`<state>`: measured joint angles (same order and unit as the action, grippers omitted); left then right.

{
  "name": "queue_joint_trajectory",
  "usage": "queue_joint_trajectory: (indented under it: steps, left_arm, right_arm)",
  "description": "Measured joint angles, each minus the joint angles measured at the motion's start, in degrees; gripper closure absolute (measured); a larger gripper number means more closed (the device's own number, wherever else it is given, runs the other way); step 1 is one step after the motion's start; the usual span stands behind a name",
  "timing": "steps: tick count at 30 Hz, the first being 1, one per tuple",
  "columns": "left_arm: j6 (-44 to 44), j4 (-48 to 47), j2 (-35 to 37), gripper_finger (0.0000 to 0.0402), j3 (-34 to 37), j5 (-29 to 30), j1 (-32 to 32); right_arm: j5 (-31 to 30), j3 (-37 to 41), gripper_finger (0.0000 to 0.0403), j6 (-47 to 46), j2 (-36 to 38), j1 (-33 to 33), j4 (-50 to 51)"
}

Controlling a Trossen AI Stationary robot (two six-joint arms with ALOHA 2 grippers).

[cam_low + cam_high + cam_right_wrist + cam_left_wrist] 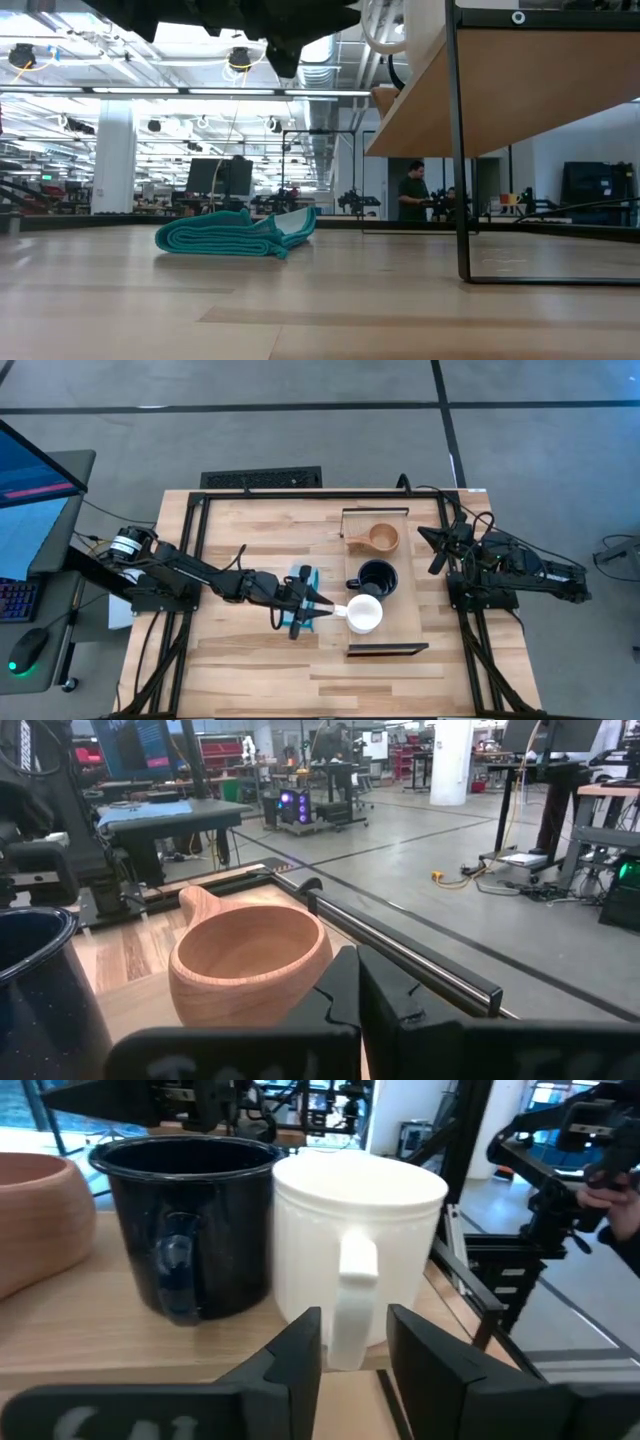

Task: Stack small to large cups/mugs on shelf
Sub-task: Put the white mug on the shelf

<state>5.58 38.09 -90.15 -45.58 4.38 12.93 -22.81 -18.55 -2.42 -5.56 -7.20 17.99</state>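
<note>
The white mug (pixel 363 614) stands upright on the shelf (pixel 398 622), close beside the dark navy mug (pixel 377 578). The light-brown wooden cup (pixel 381 539) sits farther along the same board. My left gripper (pixel 325 610) reaches in level from the table's left and is opening around the white mug's handle. In the left wrist view, the white mug (pixel 360 1230) and the navy mug (pixel 185 1220) nearly touch. My right gripper (pixel 357 960) is shut and waits at the table's right edge, just off the shelf, facing the wooden cup (pixel 248 965). My left gripper has let go of the white mug's handle (pixel 355 1295), which stands loose between its two fingers (pixel 300 1355), one on each flat side. The fingers come in level from the table's left. The mug stays upright with its base on the shelf.
A folded teal cloth (pixel 235 233) lies on the slatted tabletop under my left arm, left of the shelf. Dark metal brackets (pixel 460 150) hold up the shelf's short ends. A keyboard lies beyond the table's far edge. A person stands in the room far behind.
</note>
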Motion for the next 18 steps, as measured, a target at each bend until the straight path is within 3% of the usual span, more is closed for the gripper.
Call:
queue_joint_trajectory:
  steps: [9,18]
  left_arm:
    - [0.1,1.0,-1.1,0.0289,-0.2,0.8,0.1]
    - [-1.4,-1.5,-7.6,0.0294,-7.1,1.0,0.1]
  right_arm:
    - [0.0,0.0,0.0386,0.0,0.0,0.0,0.0]
    - [0.0,0.0,0.0382,-0.1,0.0,0.0,0.3]
